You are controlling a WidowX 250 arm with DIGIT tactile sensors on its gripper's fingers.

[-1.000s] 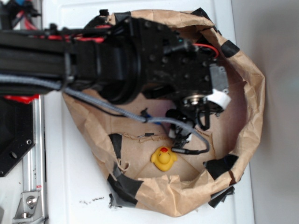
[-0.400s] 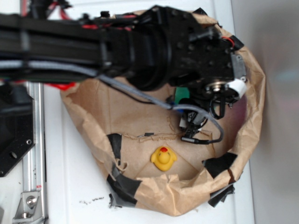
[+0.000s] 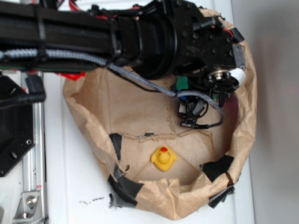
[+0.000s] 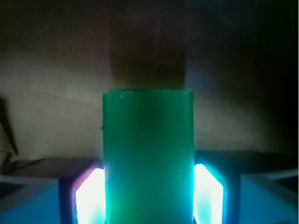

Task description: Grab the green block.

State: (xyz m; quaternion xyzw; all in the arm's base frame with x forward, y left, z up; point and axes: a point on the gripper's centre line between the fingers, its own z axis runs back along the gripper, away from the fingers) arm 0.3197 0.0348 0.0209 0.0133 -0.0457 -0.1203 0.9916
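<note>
We see the block [image 4: 148, 156] upright between our gripper's [image 4: 148, 205] fingers [image 4: 88, 198], clamped on both sides, near the bag's [image 3: 247, 112] middle, a little to the far right. A duck [image 3: 163, 157] sits toward its near edge.

The duck [image 3: 163, 158] sits inside the paper bag [image 3: 93, 135], toward its lower rim. The block [image 4: 148, 154] stands between the gripper [image 4: 148, 196] fingers, above the bag's floor.

Black arm [image 3: 140, 37] over brown paper nest [image 3: 247, 112], green block [image 3: 181, 83] beneath, yellow duck [image 3: 163, 158] below
</note>
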